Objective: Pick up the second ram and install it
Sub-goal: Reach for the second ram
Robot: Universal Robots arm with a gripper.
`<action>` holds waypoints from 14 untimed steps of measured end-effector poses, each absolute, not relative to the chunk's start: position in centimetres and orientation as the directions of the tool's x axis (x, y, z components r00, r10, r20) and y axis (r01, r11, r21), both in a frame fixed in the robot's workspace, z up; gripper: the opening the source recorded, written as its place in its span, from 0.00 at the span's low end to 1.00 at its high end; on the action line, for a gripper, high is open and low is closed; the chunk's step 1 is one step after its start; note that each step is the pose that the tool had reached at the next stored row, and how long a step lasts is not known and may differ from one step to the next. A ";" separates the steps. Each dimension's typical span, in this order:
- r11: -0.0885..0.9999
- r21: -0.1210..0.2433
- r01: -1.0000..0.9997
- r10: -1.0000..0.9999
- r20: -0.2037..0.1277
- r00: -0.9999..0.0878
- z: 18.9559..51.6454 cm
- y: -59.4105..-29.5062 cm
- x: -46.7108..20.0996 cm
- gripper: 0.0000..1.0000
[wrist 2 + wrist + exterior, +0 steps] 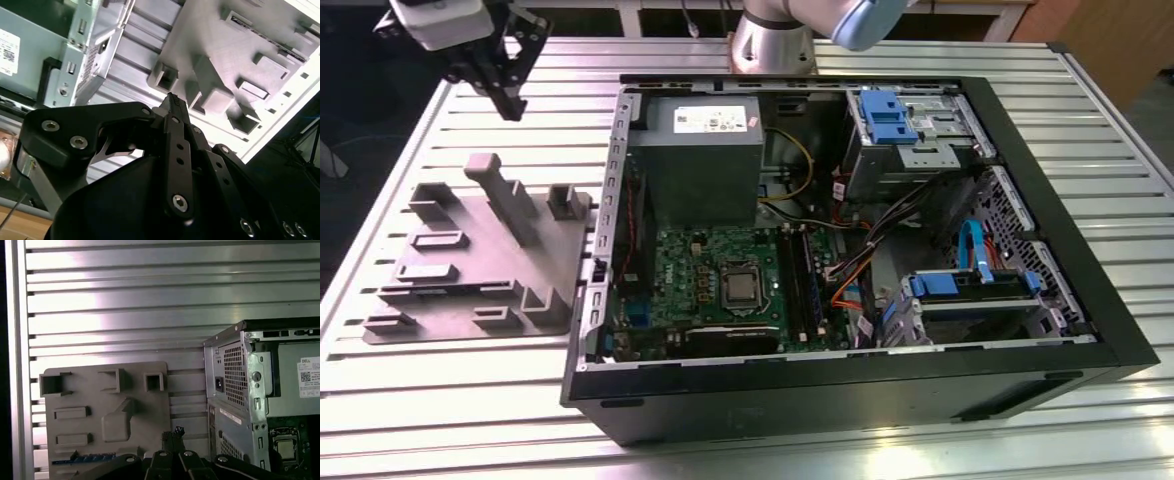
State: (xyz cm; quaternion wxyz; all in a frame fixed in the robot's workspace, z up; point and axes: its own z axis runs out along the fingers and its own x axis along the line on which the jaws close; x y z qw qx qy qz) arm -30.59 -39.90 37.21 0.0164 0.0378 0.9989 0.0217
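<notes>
A slatted metal worktop [454,400] carries an open computer case [854,385] and, on the exterior view's left, a grey moulded tray [467,260]. The tool [514,106] hangs in the air over the worktop's far corner on the exterior view's left, beyond the tray. Its two black fingers are pinched together and carry nothing.

The exterior view takes in the whole inside of the case, with the grey power supply [700,150] at the far end and the processor [740,290] on the green board. The first wrist view looks down on the tray and picks out the second ram [82,458], a bluish-green stick resting in a groove near one edge of the tray, well apart from the tool. Its long axis runs parallel to the worktop's slats, with one end pointing toward the case. The second wrist view shows the fingertips [172,107] meeting close up, with the tray's raised blocks behind them.
</notes>
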 end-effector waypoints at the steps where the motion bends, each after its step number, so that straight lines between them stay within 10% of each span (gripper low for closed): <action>1: 0.996 0.045 0.075 0.076 -0.031 -0.997 37.1 -39.9 -30.9 0.10; 14: 0.996 0.045 0.075 0.076 -0.031 -0.997 36.1 -40.2 -33.7 0.10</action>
